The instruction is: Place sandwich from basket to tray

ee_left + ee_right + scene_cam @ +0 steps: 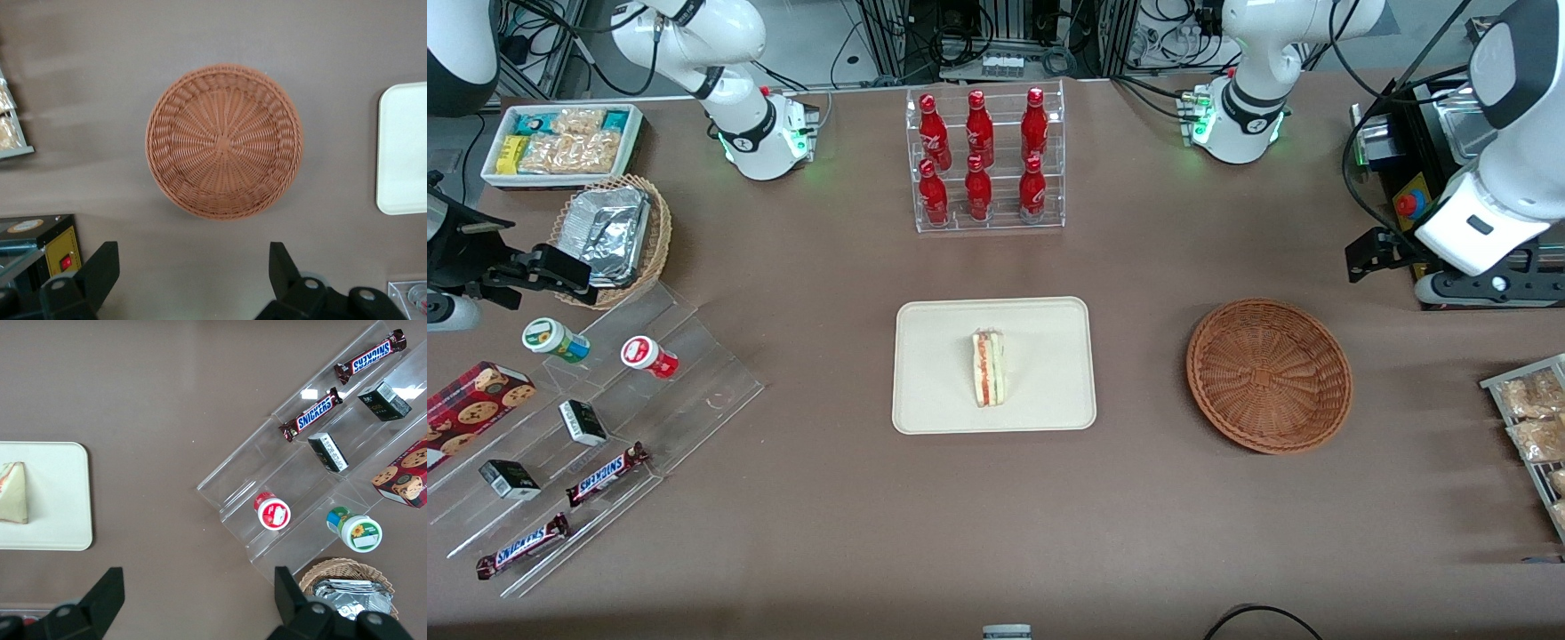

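On the tray [925, 391] lies the pale, red-and-green-layered sandwich [989, 368]; gripper [193, 270] fingers [101, 267] wide.

Red bottles [979, 160] in the clear rack: six
Snickers bars [606, 474]: two
Small dark boxes [583, 422]: two
Round-lidded little tubs [556, 340]: two
Snack packets [1529, 418] at the table's edge: at least four

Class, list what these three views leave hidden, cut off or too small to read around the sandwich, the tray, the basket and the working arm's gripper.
- Triangular white-bread sandwich: its underside, hidden against the cream rectangular tray; right wrist view crops it.
- Tray: left wrist view shows only one end.
- Round reddish-brown wicker basket: empty inside; underside hidden.
- Left gripper: open above the table beside the basket; its body is cropped in the left wrist view.
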You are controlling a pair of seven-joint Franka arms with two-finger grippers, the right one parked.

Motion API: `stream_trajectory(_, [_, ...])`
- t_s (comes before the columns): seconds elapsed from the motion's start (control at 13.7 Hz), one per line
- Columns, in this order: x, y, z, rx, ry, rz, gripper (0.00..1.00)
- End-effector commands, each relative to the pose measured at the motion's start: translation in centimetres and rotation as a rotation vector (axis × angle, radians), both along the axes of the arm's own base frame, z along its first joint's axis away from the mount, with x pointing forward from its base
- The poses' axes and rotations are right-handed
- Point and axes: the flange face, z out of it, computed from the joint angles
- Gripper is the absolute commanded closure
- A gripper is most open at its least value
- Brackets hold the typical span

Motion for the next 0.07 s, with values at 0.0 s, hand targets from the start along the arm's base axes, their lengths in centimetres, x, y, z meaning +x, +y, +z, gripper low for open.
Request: stream_trajectory(0.0, [0.46,-0.15,2.2,-0.014,-0.045,0.052,0.01])
